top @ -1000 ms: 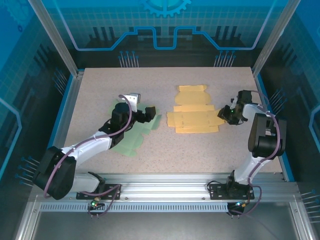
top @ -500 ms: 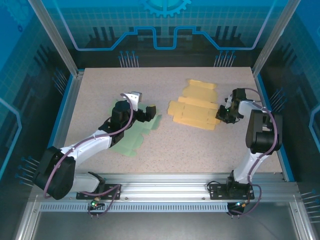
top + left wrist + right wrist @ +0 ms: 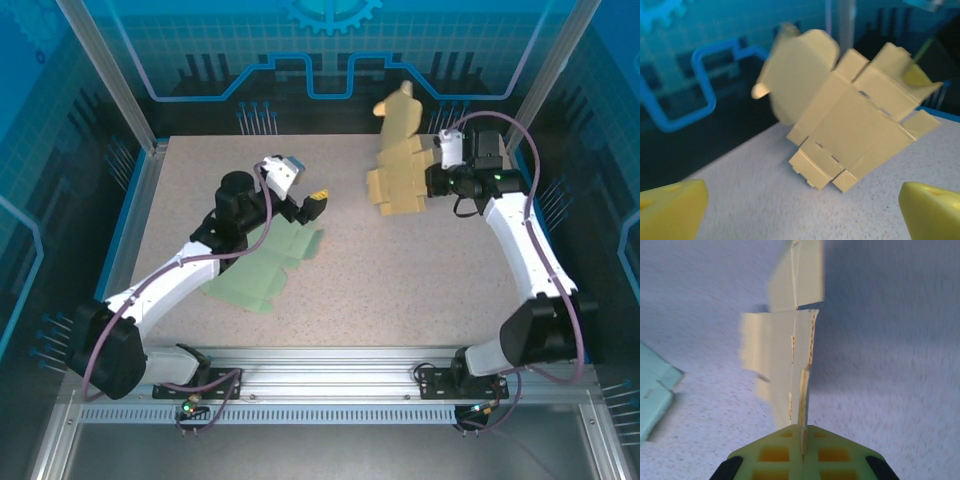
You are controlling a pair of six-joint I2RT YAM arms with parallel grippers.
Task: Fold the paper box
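While the right hand (image 3: 430, 182) is clamped shut on one edge of the box (image 3: 400, 168), the yellow cardboard stands nearly upright over the far right part of the counter (image 3: 400, 300), its top flaps reaching up against the blue back wall (image 3: 330, 60). The box is not folded, one flat cut-out with its panels and flaps spread. From the right wrist, the box (image 3: 790, 355) runs edge-on away from the hand (image 3: 802, 440), pinched in the slit between the two pads. From the left wrist the box (image 3: 850, 125) shows its broad face, tilted, with a rounded flap curling at upper left; its lowest flaps sit close to the counter – whether they touch it I cannot tell.

The left hand (image 3: 310, 203) is wide open and holds nothing, raised near the middle of the counter and pointing across at the box; its yellow fingertips (image 3: 932, 210) stand far apart. Under the left arm a green sheet (image 3: 265, 270) – another cut-out – lies flat on the counter, well apart from the box.
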